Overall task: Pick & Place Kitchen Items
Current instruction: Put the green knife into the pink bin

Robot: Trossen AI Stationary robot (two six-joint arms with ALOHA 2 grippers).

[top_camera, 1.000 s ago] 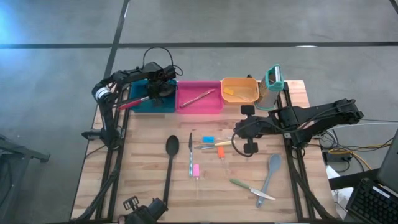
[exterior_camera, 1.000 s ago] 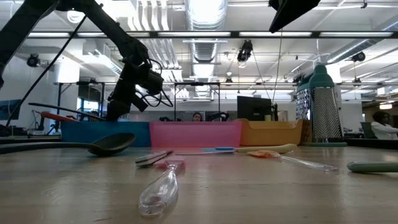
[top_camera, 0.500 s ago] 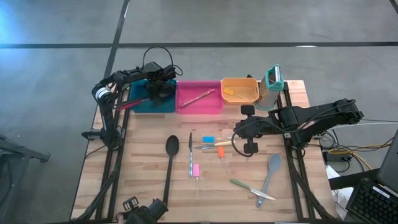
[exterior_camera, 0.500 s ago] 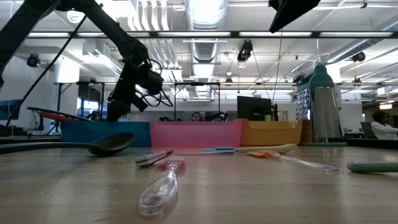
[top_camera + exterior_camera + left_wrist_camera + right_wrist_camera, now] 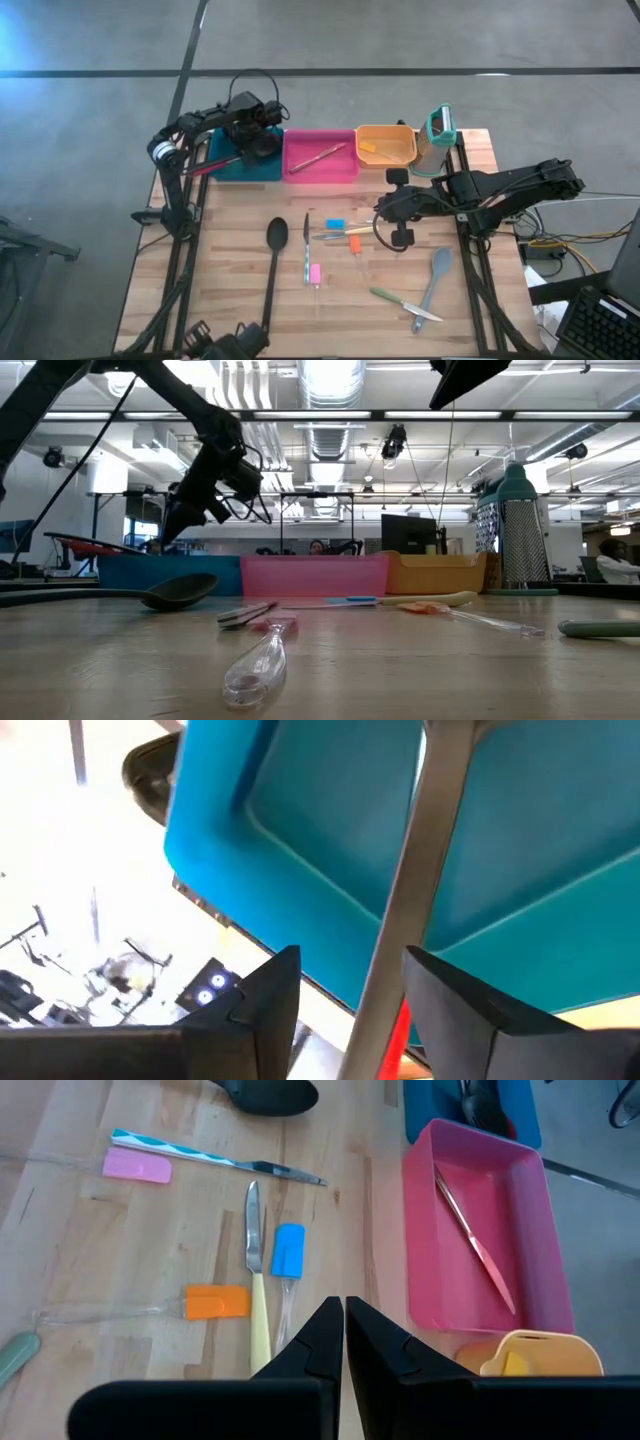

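Overhead, left gripper [image 5: 262, 147] hangs at upper left over the teal bin [image 5: 222, 165], fingers newly spread, the red-handled spoon [image 5: 210, 167] released into it: one item placed.

Table level: the arm has lifted.

Left wrist: smooth plastic bin, slim grey handle.

Right wrist: right gripper [image 5: 344, 1318] clenched above hard-handled cutlery [image 5: 253, 1230].
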